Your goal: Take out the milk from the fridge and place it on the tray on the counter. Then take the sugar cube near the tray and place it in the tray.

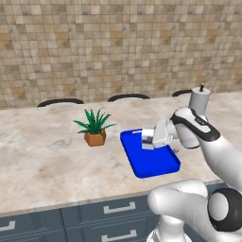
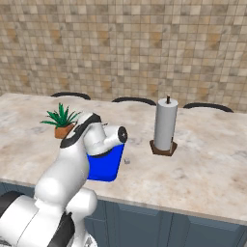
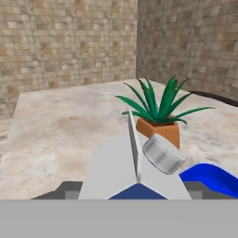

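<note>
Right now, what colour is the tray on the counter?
Bright blue; the tray shows best in the left base view.

on the counter (image 1: 42, 156), the plant (image 1: 95, 126) sits left of the tray (image 1: 153, 165), paper-towel roll (image 2: 165, 126) right.

Milk carton (image 3: 132, 169), white gable top with a blue band and grey cap, sits between my end effector (image 1: 150, 138) fingers over the near-left part of the blue tray (image 1: 158, 165). The tray lies flat on the beige worktop (image 1: 47, 160). The tiny whitish sugar cube (image 2: 127, 161) rests on the worktop just beside the tray's right edge.
</note>
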You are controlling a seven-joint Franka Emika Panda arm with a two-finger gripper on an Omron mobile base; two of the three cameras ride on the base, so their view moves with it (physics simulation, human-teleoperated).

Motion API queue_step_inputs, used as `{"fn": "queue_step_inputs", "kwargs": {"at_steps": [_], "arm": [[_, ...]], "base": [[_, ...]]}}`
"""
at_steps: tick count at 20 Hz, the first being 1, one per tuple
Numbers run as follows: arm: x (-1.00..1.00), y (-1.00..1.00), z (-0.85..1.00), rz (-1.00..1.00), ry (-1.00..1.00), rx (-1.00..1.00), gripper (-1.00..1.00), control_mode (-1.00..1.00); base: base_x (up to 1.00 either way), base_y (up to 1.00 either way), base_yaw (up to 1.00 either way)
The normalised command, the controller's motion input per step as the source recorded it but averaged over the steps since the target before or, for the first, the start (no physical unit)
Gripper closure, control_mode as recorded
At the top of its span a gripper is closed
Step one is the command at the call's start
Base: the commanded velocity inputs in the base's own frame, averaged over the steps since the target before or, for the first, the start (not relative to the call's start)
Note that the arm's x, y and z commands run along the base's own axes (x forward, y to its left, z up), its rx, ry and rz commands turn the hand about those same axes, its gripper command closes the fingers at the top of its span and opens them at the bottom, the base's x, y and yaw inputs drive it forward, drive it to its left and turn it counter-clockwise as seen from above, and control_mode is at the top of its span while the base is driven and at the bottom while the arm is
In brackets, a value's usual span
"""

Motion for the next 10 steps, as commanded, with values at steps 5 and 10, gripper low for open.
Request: {"fn": "queue_step_inputs", "kwargs": {"at_steps": [5, 10], "arm": [[0.26, 0.0, -0.38, 0.04, 0.0, 0.0, 1.0, -1.0], [0.23, -0.01, -0.33, 0.04, 0.0, 0.0, 1.0, -1.0]], "base": [[0.0, 0.0, 0.0], [0.0, 0.0, 0.0]]}}
